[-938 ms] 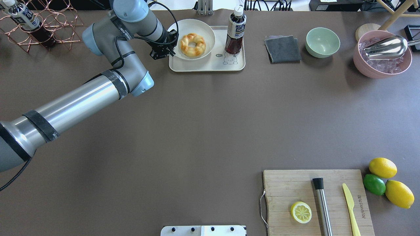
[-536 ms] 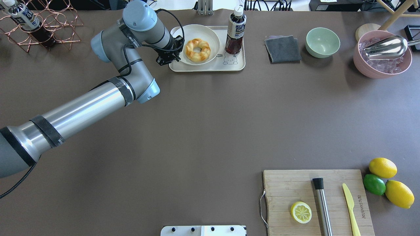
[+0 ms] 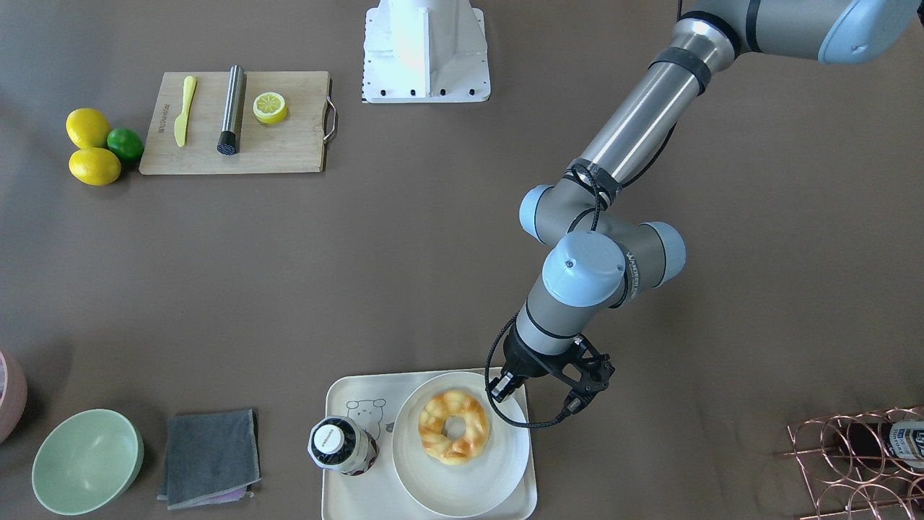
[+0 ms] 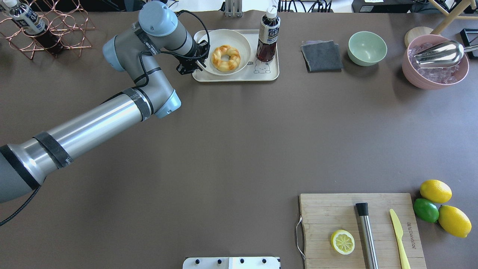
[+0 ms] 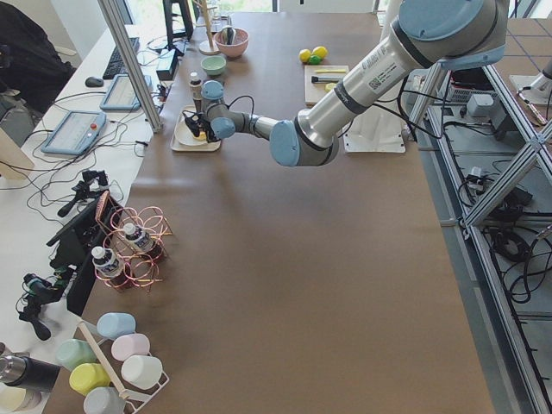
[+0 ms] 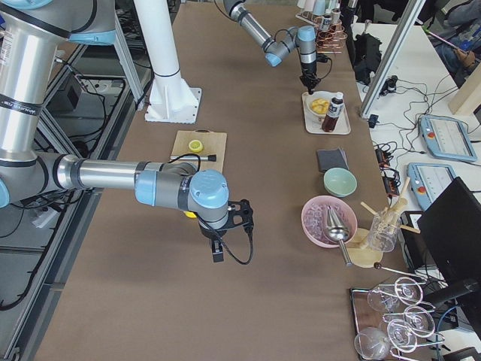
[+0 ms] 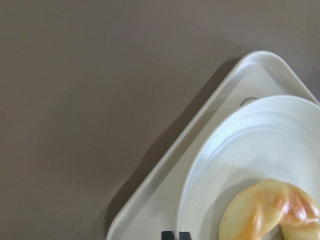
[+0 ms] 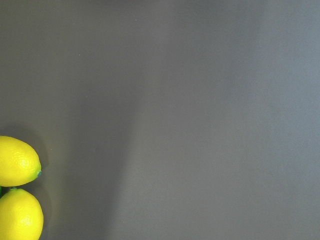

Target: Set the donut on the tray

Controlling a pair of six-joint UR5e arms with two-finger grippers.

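Donut (image 4: 225,58) on a round white plate (image 4: 224,34) that sits on the tray (image 4: 239,76), at the counter's far edge, in the robot's left half.

The front-facing view shows the left gripper (image 3: 498,391) down at the plate's rim on the side nearest the counter's left end. The overhead view hides its tips under the wrist. The left wrist view shows the two dark fingertips (image 7: 168,235), pinched close together on that rim, with the donut's edge just beside them. A dark bottle (image 4: 267,37) stands on the tray, beside the plate. Only the right-end view shows the right gripper (image 6: 218,252), over bare counter toward the right end. Whether its fingers are clenched or released I cannot tell. Its wrist view shows two lemons (image 8: 17,161).
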